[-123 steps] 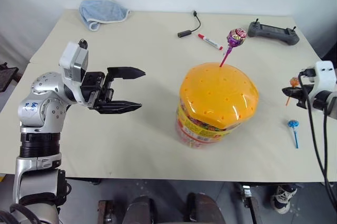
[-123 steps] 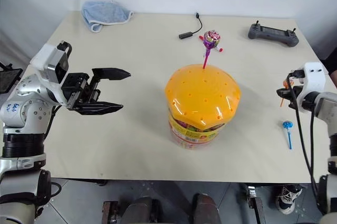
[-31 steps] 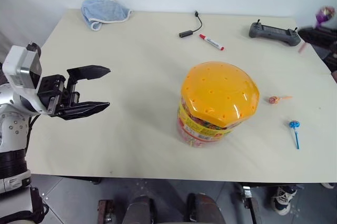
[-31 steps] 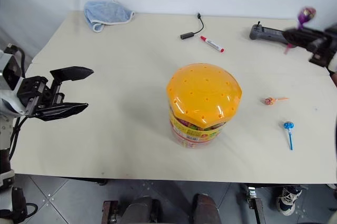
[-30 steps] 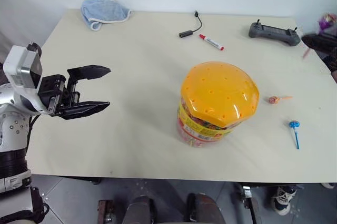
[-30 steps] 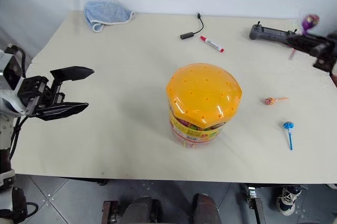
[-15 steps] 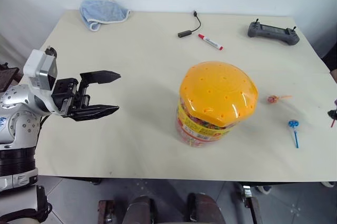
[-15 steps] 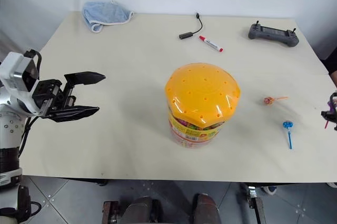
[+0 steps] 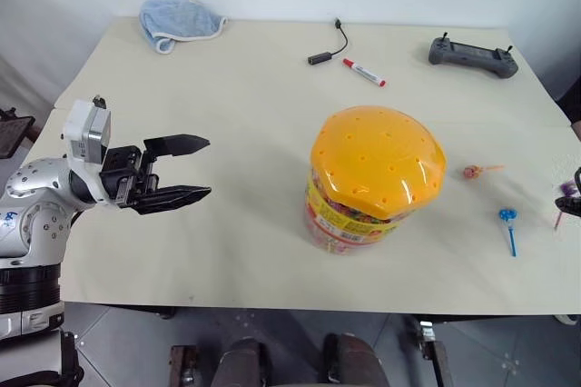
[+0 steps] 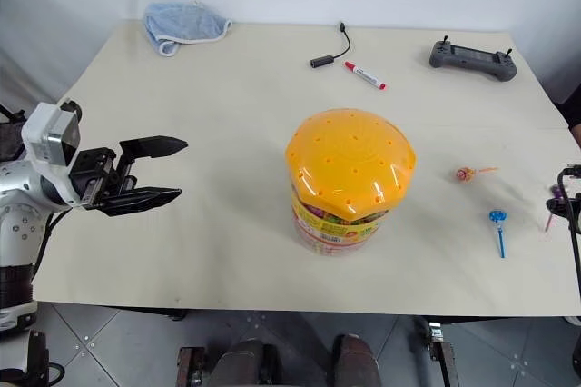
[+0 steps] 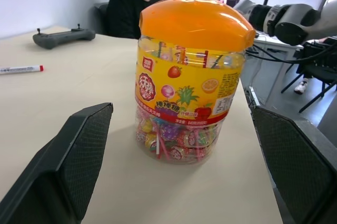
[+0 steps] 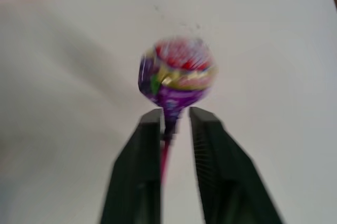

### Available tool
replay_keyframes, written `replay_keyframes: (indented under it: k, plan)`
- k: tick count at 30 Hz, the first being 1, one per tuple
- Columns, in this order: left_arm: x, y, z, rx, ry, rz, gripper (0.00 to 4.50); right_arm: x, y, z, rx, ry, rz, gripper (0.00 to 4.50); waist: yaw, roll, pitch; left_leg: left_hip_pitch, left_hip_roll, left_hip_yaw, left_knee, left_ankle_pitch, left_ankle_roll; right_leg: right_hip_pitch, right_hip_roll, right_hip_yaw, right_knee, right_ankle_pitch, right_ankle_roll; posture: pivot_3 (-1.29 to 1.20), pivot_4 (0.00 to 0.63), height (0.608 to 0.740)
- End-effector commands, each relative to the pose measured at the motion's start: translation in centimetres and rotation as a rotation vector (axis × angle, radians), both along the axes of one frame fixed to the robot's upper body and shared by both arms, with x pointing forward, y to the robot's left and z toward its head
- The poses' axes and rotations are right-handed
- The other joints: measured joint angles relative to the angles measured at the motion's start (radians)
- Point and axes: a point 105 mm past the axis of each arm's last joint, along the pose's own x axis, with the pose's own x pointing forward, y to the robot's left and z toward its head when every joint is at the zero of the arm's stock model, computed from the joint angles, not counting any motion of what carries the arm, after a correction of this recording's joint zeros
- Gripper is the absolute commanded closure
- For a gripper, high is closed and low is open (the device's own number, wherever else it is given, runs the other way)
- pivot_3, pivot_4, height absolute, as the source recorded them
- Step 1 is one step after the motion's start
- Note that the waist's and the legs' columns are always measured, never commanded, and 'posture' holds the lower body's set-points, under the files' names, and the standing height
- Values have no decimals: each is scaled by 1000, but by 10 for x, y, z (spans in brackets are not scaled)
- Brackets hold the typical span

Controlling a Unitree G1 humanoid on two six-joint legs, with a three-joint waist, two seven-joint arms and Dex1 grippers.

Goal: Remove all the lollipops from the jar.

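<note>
Left gripper (image 9: 189, 169) hung over table's (image 9: 227, 105) left front, jaws wide apart, nothing in them, aimed at jar (image 9: 374, 178). Jar sat mid-table, orange lid on, no sticks poking out top. Right gripper (image 12: 175, 118) at table's right edge; fingers slightly parted, purple lollipop's (image 12: 178, 77) stick between them, grip hard to call. Blue lollipop (image 9: 507, 220) and orange one (image 9: 474, 171) lay right of jar. Farther back: marker (image 9: 363, 72), cable (image 9: 327, 46), controller (image 9: 472, 54), blue cloth (image 9: 179, 20).

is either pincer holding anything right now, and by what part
The right pincer has the purple lollipop between its fingers by the stick just under the candy; whether it grips cannot be told. The left pincer is open, empty.
</note>
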Motion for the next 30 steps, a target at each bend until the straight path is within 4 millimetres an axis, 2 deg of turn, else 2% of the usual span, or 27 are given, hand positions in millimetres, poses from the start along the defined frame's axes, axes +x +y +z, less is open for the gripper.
replay_keyframes:
  k: [1, 5, 7, 9, 12, 14, 17, 19, 21, 23, 25, 28, 30]
  plan:
    - [0, -3, 6, 14, -25, 19, 0, -8, -3, 27, -15, -68, 22, 2092, 1, 0, 0, 0, 0, 0, 0, 0, 0, 0, 0, 0, 0, 0, 0, 0, 150, 740]
    - [-3, -5, 9, -38, -49, -20, 0, -11, 4, 30, -17, -84, 49, 687, 0, 0, 0, 0, 0, 0, 0, 0, 0, 0, 0, 0, 0, 0, 0, 0, 150, 740]
    - [-1, -6, 6, -25, -26, -10, 0, -10, 10, 40, -23, -129, 88, 70, 0, 0, 0, 0, 0, 0, 0, 0, 0, 0, 0, 0, 0, 0, 0, 0, 150, 740]
    - [0, -6, 6, -31, -29, 3, 0, -9, 23, 57, -30, -210, 165, 31, 0, 0, 0, 0, 0, 0, 0, 0, 0, 0, 0, 0, 0, 0, 0, 0, 150, 740]
    - [-3, -3, 4, -26, -36, 8, 0, -12, 61, 79, -37, -316, 375, 31, 1, 0, 0, 0, 0, 0, 0, 0, 0, 0, 0, 0, 0, 0, 0, 0, 150, 740]
    - [-3, 2, 0, -18, -24, 26, 0, -13, 83, 78, -56, -308, 485, 31, 2, 0, 0, 0, 0, -1, 0, 0, 0, 0, 0, 0, 0, 0, 0, 0, 150, 740]
    - [-4, 11, -5, -21, -1, 61, 0, -14, 120, 83, -24, -391, 669, 31, 1, 0, 0, 1, 0, -1, 0, 0, 0, 1, 0, 0, 0, 0, 0, 0, 150, 740]
    - [-6, 20, -15, -13, 27, 91, 0, -26, 154, 75, 19, -411, 884, 31, 4, 0, 0, 1, 0, -1, 0, 0, 0, 1, 0, 0, 0, 0, 0, 0, 150, 740]
    - [-8, 28, -26, 2, 66, 115, 0, -43, 175, 53, 47, -339, 1070, 31, 10, 0, 0, 1, 0, -2, 0, 0, 0, 1, 0, -1, 0, 0, 0, 0, 150, 740]
    - [-10, 35, -33, 11, 97, 138, 0, -57, 184, 38, 68, -304, 1201, 31, 17, 0, 0, 1, -1, -2, 0, 0, 1, 1, 0, -1, -1, 0, 0, 0, 150, 740]
    - [-14, 43, -40, 12, 123, 171, 0, -63, 185, 33, 87, -299, 1262, 31, 24, 0, 0, 1, -1, -1, 1, -1, 1, 3, 0, -1, -5, 1, 1, 0, 150, 740]
    - [-21, 55, -49, 21, 161, 211, 0, -64, 184, 29, 133, -307, 1294, 31, 24, 0, 0, 1, 0, -1, 1, -1, 1, 4, 0, 0, -6, 1, 2, 0, 150, 740]
    - [-24, 56, -48, 7, 161, 220, 0, -63, 183, 25, 126, -302, 1303, 31, 27, 0, 0, 1, 0, -1, 1, -1, 1, 4, 0, 0, -6, 1, 2, 0, 150, 740]
